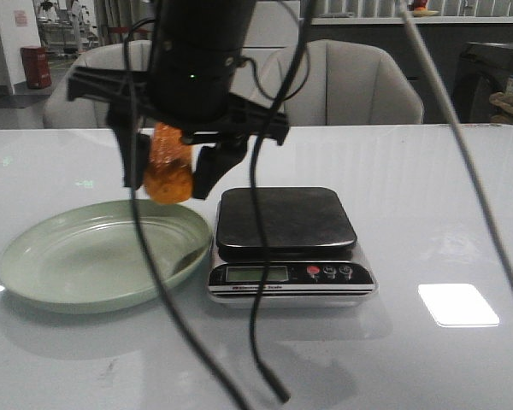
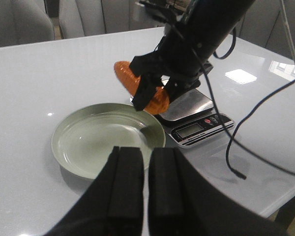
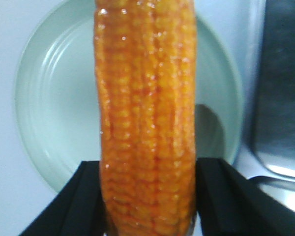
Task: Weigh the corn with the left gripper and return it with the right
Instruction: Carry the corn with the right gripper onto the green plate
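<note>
The orange-yellow corn (image 1: 167,166) hangs in my right gripper (image 1: 169,175), which is shut on it, above the right rim of the pale green plate (image 1: 60,256). In the right wrist view the corn (image 3: 146,123) fills the middle between the black fingers (image 3: 78,196), with the plate (image 3: 54,118) below. The left wrist view shows the corn (image 2: 142,91) held beside the scale (image 2: 196,118). My left gripper (image 2: 145,182) is shut and empty, held high above the table, away from the plate.
The digital scale (image 1: 286,235) with a bare dark platform stands right of the plate. Loose black cables (image 1: 256,342) dangle in front of it. Grey chairs (image 1: 350,81) stand behind the white table.
</note>
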`<state>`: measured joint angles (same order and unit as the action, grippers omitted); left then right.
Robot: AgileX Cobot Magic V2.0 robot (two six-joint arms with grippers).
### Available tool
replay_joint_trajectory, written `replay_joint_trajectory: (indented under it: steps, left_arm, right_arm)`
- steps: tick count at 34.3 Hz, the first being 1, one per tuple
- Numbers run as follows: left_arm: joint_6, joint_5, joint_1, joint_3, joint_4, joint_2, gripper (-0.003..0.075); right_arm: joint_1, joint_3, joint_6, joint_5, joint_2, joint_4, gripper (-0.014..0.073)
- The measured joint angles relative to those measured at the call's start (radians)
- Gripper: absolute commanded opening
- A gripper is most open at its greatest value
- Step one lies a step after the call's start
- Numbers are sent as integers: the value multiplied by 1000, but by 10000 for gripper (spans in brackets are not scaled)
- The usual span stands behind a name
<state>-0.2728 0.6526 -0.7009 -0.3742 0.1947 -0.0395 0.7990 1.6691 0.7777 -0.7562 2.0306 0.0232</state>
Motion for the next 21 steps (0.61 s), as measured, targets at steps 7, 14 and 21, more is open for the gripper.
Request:
replay_joint_trajectory:
  steps: [7, 14, 21]
  left_arm:
    - [0, -2, 0, 0, 0, 0, 144]
    - [0, -2, 0, 0, 0, 0, 144]
    - [0, -2, 0, 0, 0, 0, 144]
  right_arm:
    - [40, 57, 0, 22, 101, -55, 360]
    - [41, 136, 0, 0, 179, -63, 606]
    - [41, 187, -2, -50, 201, -63, 613]
